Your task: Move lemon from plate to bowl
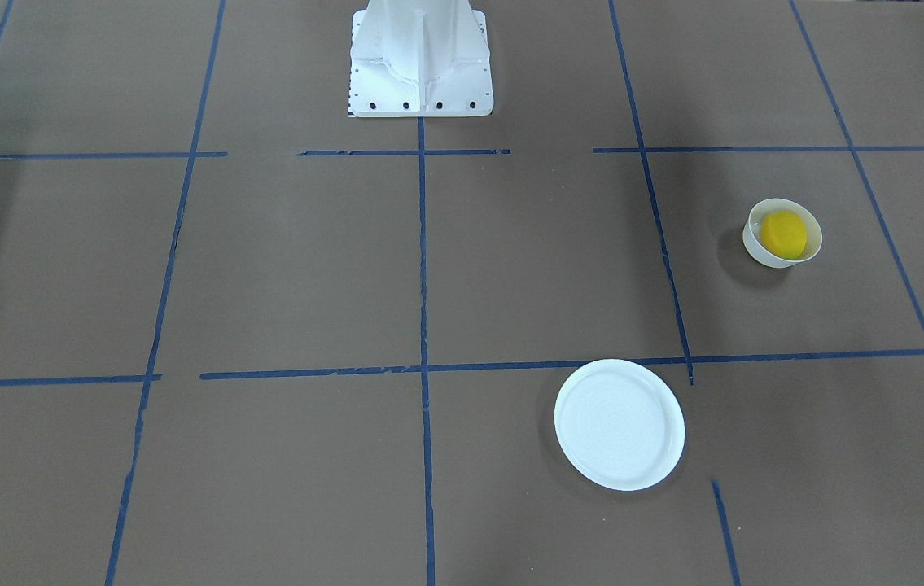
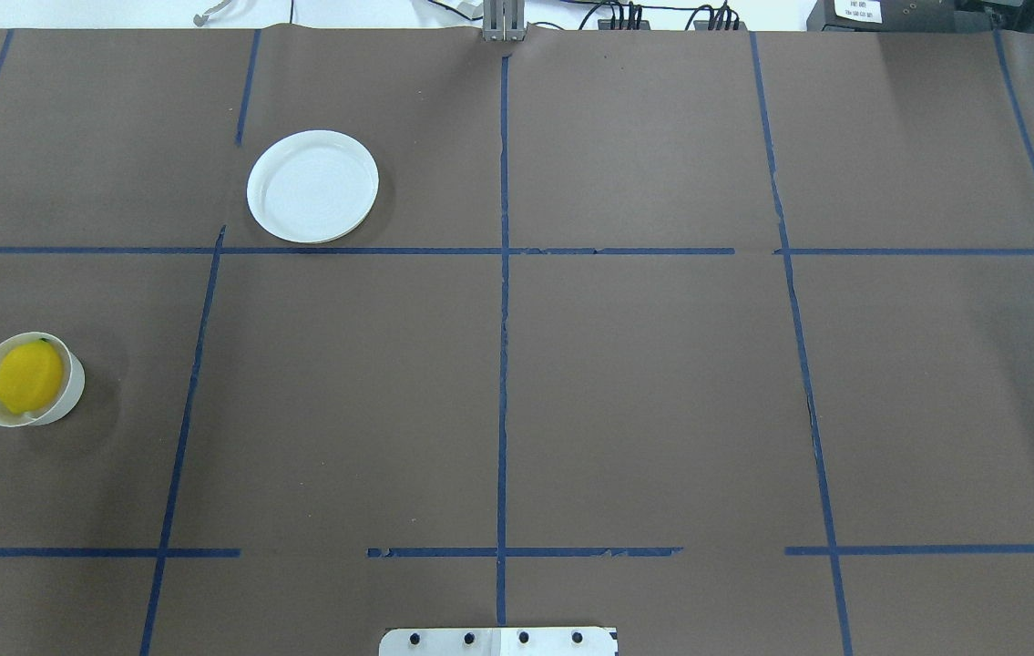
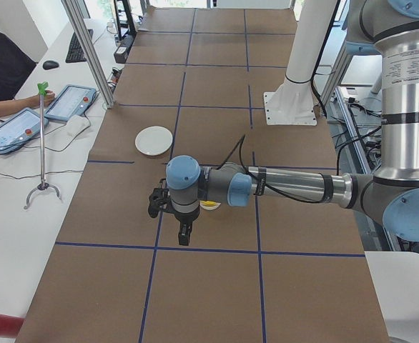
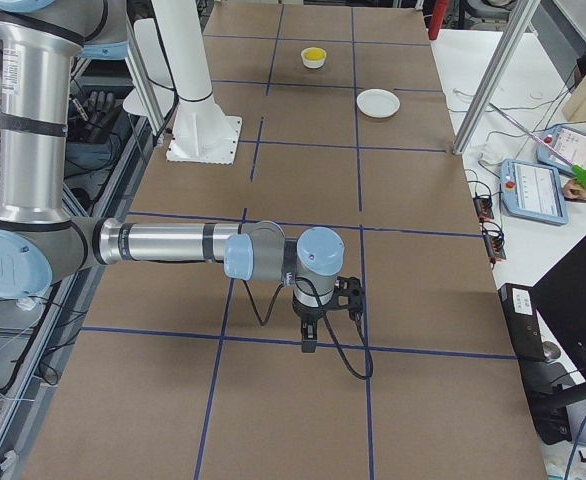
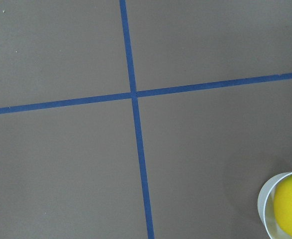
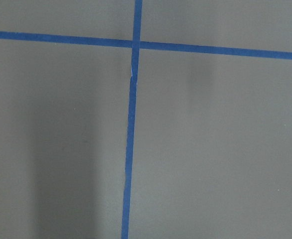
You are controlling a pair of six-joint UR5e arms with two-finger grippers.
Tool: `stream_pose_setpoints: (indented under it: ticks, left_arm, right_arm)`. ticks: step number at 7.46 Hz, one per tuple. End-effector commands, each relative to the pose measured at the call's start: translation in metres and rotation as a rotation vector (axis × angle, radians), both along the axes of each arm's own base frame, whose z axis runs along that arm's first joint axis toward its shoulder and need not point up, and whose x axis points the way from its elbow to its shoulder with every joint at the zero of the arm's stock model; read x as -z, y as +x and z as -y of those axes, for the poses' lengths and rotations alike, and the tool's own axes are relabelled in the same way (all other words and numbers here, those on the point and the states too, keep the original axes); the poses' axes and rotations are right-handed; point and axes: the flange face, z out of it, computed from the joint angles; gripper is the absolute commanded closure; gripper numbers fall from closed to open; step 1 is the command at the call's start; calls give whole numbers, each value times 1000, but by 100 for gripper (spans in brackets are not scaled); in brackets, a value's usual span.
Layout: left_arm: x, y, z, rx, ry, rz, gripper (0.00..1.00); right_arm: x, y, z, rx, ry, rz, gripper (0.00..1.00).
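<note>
Left fingers (image 3: 184,234): point down over the table (image 1: 307,268), near the bowl (image 1: 757,247); gap cannot be told, holding nothing.
Right fingers (image 4: 308,337): point down over tape lines; gap cannot be told, holding nothing.
Lemon (image 1: 783,234): inside the bowl, on the robot's left.
Plate (image 1: 619,423): flat on the table, well apart from the bowl.

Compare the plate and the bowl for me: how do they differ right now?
The plate is flat, shallow-rimmed and wide; the bowl is deep, sloping-sided and narrower. The plate is bare, while the bowl holds the lemon. In the overhead view the plate sits farther from the robot's side of the table, the bowl nearer to it and closer to the left edge of the table. Both are round, white and upright.
</note>
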Motion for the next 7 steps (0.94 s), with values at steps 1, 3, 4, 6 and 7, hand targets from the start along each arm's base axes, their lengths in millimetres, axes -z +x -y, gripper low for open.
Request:
stream_pose_setpoints:
  ticks: [1, 3, 4, 6, 7]
  left_arm:
    - [-25, -24, -6, 52, -54, 1, 0]
    - [-22, -26, -5, 46, -38, -1, 0]
    - [-23, -27, -6, 19, -14, 1, 0]
    - [-15, -26, -1, 17, -23, 1, 0]
    - [-12, -25, 1, 17, -18, -10, 0]
  right_arm:
    - [0, 0, 0, 0, 0, 0, 0]
    - [0, 0, 0, 0, 0, 0, 0]
    - [0, 0, 0, 0, 0, 0, 0]
    - [0, 0, 0, 0, 0, 0, 0]
    - [0, 0, 0, 0, 0, 0, 0]
